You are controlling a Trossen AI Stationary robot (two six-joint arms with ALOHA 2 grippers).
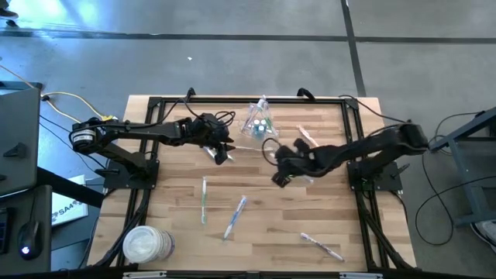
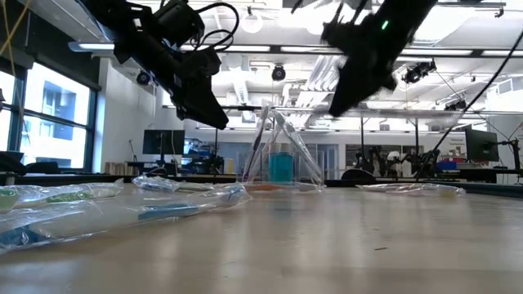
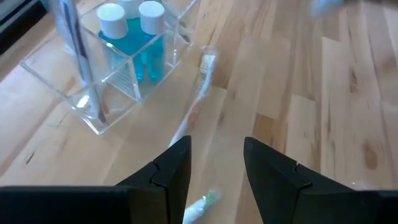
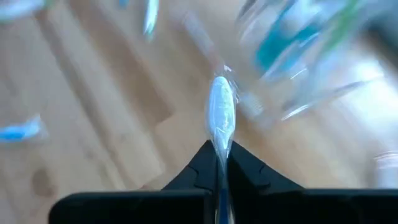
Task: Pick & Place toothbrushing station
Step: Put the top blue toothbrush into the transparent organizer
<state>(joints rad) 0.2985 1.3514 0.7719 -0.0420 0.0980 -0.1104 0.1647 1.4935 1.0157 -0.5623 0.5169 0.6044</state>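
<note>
Pinching a wrapped toothbrush (image 4: 221,115) between its closed fingers, the right gripper (image 1: 280,177) hangs above the middle of the wooden table (image 1: 263,232), just on the near side of the clear plastic holder (image 1: 259,118). In the right wrist view the brush sticks straight out from the fingertips in its clear wrapper, and the holder shows as a blur beyond it.

The left gripper (image 1: 221,153) hovers close to the holder on its other side with its fingers (image 3: 171,171) apart and nothing between them. Below that gap lies another wrapped toothbrush (image 3: 198,106), running from under the fingers toward the holder. The left wrist view shows the holder as a compartmented clear box with blue tubes topped by white caps (image 3: 127,37) standing in one section and a slim stick-like item, probably a brush, leaning in another.

Nearer the front of the table lie three more wrapped brushes, well apart from each other: a green one (image 1: 204,199), a blue one (image 1: 235,216) and a pale one (image 1: 321,246). One more wrapped item (image 1: 308,138) lies beside the right arm, near the holder. A round tub with a white lid sits at the front left corner.
</note>
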